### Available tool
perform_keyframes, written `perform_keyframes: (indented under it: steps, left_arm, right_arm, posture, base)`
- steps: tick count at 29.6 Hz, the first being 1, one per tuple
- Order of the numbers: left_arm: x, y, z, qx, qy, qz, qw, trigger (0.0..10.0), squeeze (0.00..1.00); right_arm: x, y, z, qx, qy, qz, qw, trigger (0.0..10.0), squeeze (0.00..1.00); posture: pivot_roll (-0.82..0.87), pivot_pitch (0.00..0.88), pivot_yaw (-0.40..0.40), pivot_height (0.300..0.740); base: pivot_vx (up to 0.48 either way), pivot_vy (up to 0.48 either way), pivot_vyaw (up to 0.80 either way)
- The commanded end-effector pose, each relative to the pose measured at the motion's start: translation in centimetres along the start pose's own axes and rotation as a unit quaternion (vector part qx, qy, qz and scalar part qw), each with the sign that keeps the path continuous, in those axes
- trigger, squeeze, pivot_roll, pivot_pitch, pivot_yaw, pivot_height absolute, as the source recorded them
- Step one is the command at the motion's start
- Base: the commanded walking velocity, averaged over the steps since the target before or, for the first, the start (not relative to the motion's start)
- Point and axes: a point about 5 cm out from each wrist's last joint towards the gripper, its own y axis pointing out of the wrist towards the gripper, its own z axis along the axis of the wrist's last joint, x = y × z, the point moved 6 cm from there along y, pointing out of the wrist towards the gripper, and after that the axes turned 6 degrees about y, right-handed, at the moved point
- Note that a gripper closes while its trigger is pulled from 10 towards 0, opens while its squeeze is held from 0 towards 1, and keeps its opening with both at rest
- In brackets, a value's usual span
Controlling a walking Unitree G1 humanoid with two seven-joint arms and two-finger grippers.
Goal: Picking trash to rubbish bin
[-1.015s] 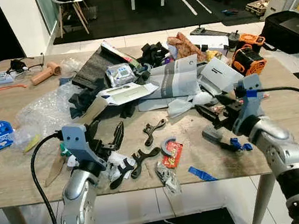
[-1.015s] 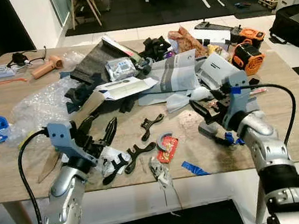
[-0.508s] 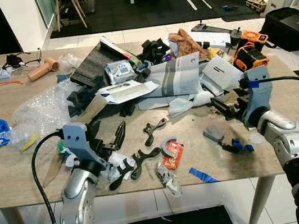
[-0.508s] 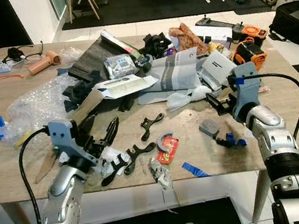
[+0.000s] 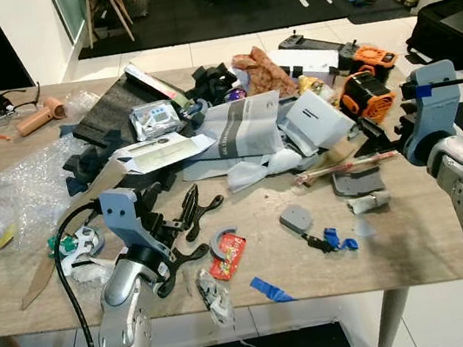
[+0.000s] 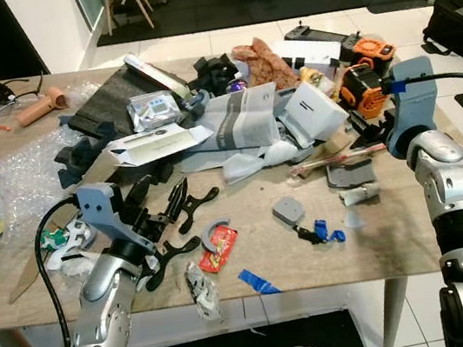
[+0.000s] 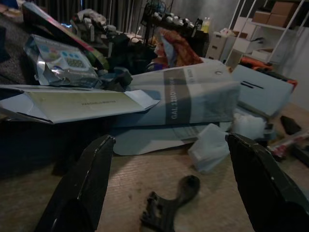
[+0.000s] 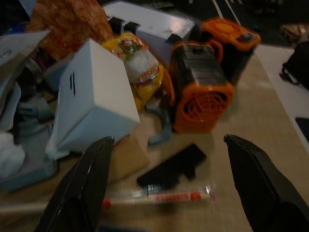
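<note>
Straight ahead is a wooden table covered in litter. At its far left lies crumpled bubble wrap, with a tan hair dryer beyond it near the back edge.

My left claw hovers low over the table's near left part, its two black fingers spread wide and holding nothing. In the left wrist view the fingers frame a black plastic bracket lying on the wood, and behind it a folded grey paper bag and a flat white carton.

Just right of that claw lies a red and grey wrapper, with a crumpled clear packet nearer the table's front edge. A strip of blue tape lies beside them. Further right sit a small grey pad and some blue scraps.

In the middle of the heap is a white box, tilted. Behind it lies an orange patterned cloth.

My right claw is raised near the table's right edge, fingers spread wide, empty. Between its fingers the right wrist view shows an orange fan, a black flat piece, and a clear tube with red print lying on the wood.

A black bag sits on the floor at far right.
</note>
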Motion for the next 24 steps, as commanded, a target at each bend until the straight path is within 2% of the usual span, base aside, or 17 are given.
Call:
perform_keyframes:
  steps: [1, 4, 5, 6, 7, 8, 9, 10, 13, 14, 15, 18, 21, 23, 24]
  left_arm:
    - [-0.1, -0.4, 0.5, 0.009, 0.026, -0.010, 1.000, 10.0, 0.00]
    - [0.0, -0.5, 1.2, 0.023, 0.049, -0.021, 0.998, 10.0, 0.00]
    - [0.1, -0.6, 1.8, 0.031, 0.072, -0.036, 0.996, 10.0, 0.00]
    - [0.2, -0.8, 2.2, 0.038, 0.092, -0.051, 0.994, 10.0, 0.00]
    - [0.6, -1.1, 3.0, 0.052, 0.105, -0.079, 0.990, 10.0, 0.00]
    - [0.6, -1.1, 3.0, 0.052, 0.105, -0.079, 0.990, 10.0, 0.00]
    - [0.9, -1.3, 3.4, 0.061, 0.112, -0.098, 0.987, 10.0, 0.00]
    - [0.9, -1.3, 3.4, 0.061, 0.112, -0.098, 0.987, 10.0, 0.00]
    - [3.7, -2.7, 5.4, 0.104, 0.051, -0.202, 0.973, 10.0, 0.00]
    - [3.7, -2.7, 5.4, 0.104, 0.051, -0.202, 0.973, 10.0, 0.00]
    - [4.4, -3.1, 6.0, 0.116, 0.028, -0.224, 0.967, 10.0, 0.00]
    - [5.3, -3.2, 6.0, 0.122, 0.017, -0.242, 0.962, 10.0, 0.00]
    - [6.6, -3.5, 5.6, 0.121, 0.001, -0.272, 0.955, 10.0, 0.00]
    - [6.9, -3.7, 5.5, 0.120, -0.005, -0.282, 0.952, 10.0, 0.00]
    - [7.3, -4.1, 5.1, 0.110, -0.015, -0.298, 0.948, 10.0, 0.00]
  right_arm:
    - [1.3, -0.2, 0.6, -0.018, 0.014, -0.023, 0.999, 10.0, 0.00]
    - [2.2, -0.5, 0.3, -0.046, 0.024, -0.035, 0.998, 10.0, 0.00]
    - [2.7, -0.8, 0.1, -0.065, 0.036, -0.036, 0.997, 10.0, 0.00]
    - [3.0, -1.1, -0.1, -0.079, 0.061, -0.033, 0.994, 10.0, 0.00]
    - [3.5, -1.5, -0.3, -0.090, 0.107, -0.035, 0.990, 10.0, 0.00]
    - [3.5, -1.5, -0.3, -0.090, 0.107, -0.035, 0.990, 10.0, 0.00]
    - [3.9, -1.7, -0.4, -0.097, 0.140, -0.035, 0.985, 10.0, 0.00]
    - [3.9, -1.7, -0.4, -0.097, 0.140, -0.035, 0.985, 10.0, 0.00]
    - [5.5, -2.3, -2.5, -0.127, 0.158, -0.069, 0.977, 10.0, 0.00]
    - [5.5, -2.3, -2.5, -0.127, 0.158, -0.069, 0.977, 10.0, 0.00]
    - [5.6, -2.4, -2.9, -0.134, 0.159, -0.074, 0.975, 10.0, 0.00]
    - [5.4, -2.2, -3.4, -0.137, 0.166, -0.075, 0.974, 10.0, 0.00]
    - [4.6, -1.5, -3.3, -0.115, 0.194, -0.064, 0.972, 10.0, 0.00]
    - [4.4, -1.4, -3.3, -0.108, 0.203, -0.061, 0.971, 10.0, 0.00]
    - [3.3, -1.0, -2.7, -0.081, 0.243, -0.027, 0.966, 10.0, 0.00]
  posture:
    - [-0.07, 0.000, -0.031, 0.740]
    - [-0.07, 0.000, -0.031, 0.740]
    - [-0.08, 0.000, -0.033, 0.740]
    - [-0.08, 0.000, -0.033, 0.740]
    - [-0.09, 0.000, -0.035, 0.740]
    - [-0.09, 0.000, -0.035, 0.740]
    - [-0.09, 0.000, -0.035, 0.740]
    - [-0.09, 0.000, -0.035, 0.740]
    - [-0.09, 0.000, -0.035, 0.740]
    - [-0.09, 0.000, -0.035, 0.740]
    - [-0.09, 0.000, -0.035, 0.740]
    - [-0.09, 0.000, -0.035, 0.740]
    - [-0.09, 0.000, -0.038, 0.740]
    - [-0.09, 0.000, -0.038, 0.740]
    - [-0.09, 0.000, -0.035, 0.740]
  base:
    - [0.000, 0.000, 0.00]
    - [0.000, 0.000, 0.00]
    - [0.000, 0.000, 0.00]
    - [0.000, 0.000, 0.00]
    - [0.000, 0.000, 0.00]
    - [0.000, 0.000, 0.00]
    - [0.000, 0.000, 0.00]
    - [0.000, 0.000, 0.00]
    - [0.000, 0.000, 0.00]
    - [0.000, 0.000, 0.00]
    - [0.000, 0.000, 0.00]
    - [0.000, 0.000, 0.00]
    - [0.000, 0.000, 0.00]
    - [0.000, 0.000, 0.00]
    - [0.000, 0.000, 0.00]
